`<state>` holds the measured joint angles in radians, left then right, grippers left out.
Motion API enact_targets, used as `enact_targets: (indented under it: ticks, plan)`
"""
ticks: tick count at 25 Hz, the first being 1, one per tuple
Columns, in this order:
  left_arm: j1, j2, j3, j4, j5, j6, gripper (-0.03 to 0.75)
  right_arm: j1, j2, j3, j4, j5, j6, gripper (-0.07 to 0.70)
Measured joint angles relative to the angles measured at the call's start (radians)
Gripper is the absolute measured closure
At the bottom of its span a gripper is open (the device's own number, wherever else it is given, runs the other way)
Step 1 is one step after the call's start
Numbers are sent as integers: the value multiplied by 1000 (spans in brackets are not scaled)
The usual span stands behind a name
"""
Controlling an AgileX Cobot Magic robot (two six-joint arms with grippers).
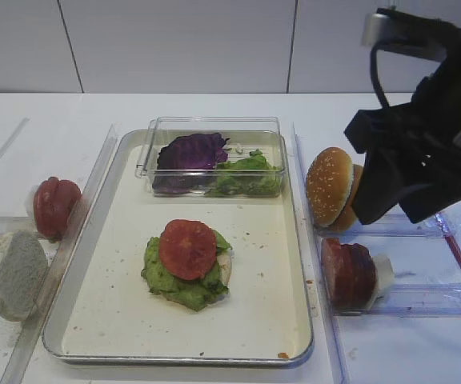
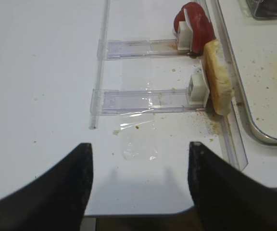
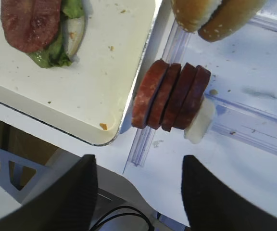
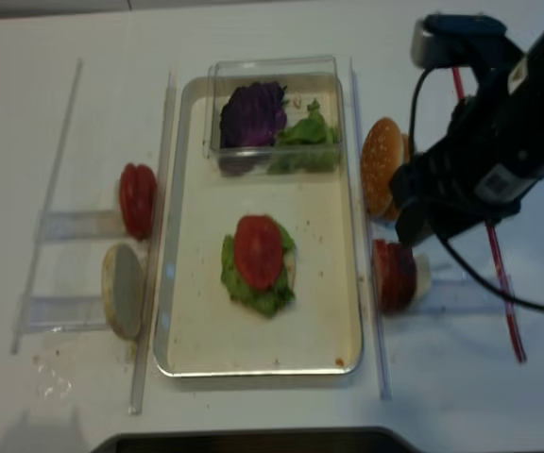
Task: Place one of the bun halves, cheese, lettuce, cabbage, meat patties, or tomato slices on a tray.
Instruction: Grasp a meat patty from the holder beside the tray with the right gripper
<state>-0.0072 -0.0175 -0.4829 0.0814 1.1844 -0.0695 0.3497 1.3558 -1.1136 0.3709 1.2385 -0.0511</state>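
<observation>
Right gripper (image 3: 137, 195) fingers spread, empty, above the upright meat patties (image 3: 171, 96) right of the tray (image 3: 129, 115); left fingers (image 2: 64, 187) apparently open too; off-center closing could topple the row.

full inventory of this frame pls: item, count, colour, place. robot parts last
silver metal tray: 1, cream floor, centre of table
clear plastic box: 1, at the tray's far end
purple cabbage clump: 1, in the box, left
green lettuce: in the box, right; more under the tomato
tomato slice: 1, orange-red, topping the stack mid-tray
tomato slices: red, upright, left rack; count unclear
pale bun half: 1, on edge, left rack
sesame bun halves: golden-brown, right rack
meat patties: 4, red-brown, on edge, right rack
left gripper: black, open, over bare table
right gripper: black, open, near patties
</observation>
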Motion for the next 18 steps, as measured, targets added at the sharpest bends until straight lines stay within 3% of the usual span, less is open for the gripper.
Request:
enact_targets:
  ticks: [18]
  plan:
    - [0, 0, 0, 0, 0, 0, 300, 2, 159, -53, 18, -13, 9, 230]
